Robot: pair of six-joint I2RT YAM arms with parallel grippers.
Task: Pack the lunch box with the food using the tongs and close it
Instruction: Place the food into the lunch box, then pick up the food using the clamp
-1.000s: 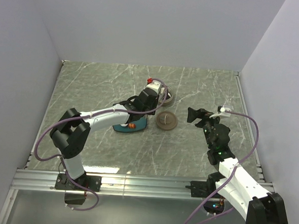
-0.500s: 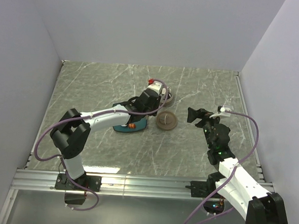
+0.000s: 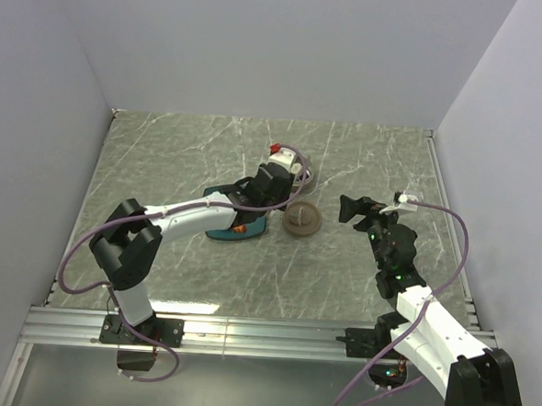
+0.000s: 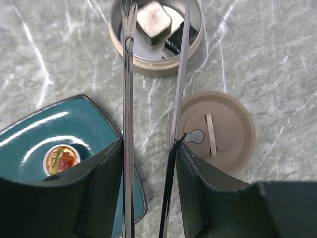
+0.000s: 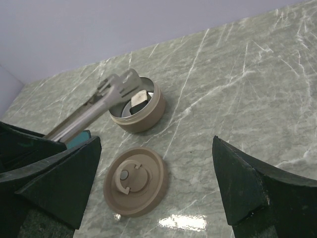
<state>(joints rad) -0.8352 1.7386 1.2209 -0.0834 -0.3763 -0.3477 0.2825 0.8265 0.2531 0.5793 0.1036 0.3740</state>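
The lunch box [image 4: 148, 64], a round metal tin, stands open beyond the plate, and a white food piece [image 4: 153, 19] lies inside it. My left gripper [image 4: 148, 148] is part open, holding the tongs [image 4: 128, 99]. Their two thin arms stand apart, with the tips over the tin on either side of the white piece. The tan lid [image 4: 218, 131] lies flat on the table right of the tongs. One orange-red food piece [image 4: 60, 158] rests on the teal plate [image 4: 44, 134]. My right gripper [image 5: 156, 144] hangs open and holds nothing, short of the lid [image 5: 134, 181] and the lunch box [image 5: 143, 116].
In the top view the left wrist [image 3: 276, 190] covers most of the tin, with the lid [image 3: 302, 220] just to its right and the teal plate [image 3: 223, 230] under the forearm. White walls enclose the marble table on three sides.
The left wrist has edged a little farther away and to the right, over the tin. The right arm has not moved.
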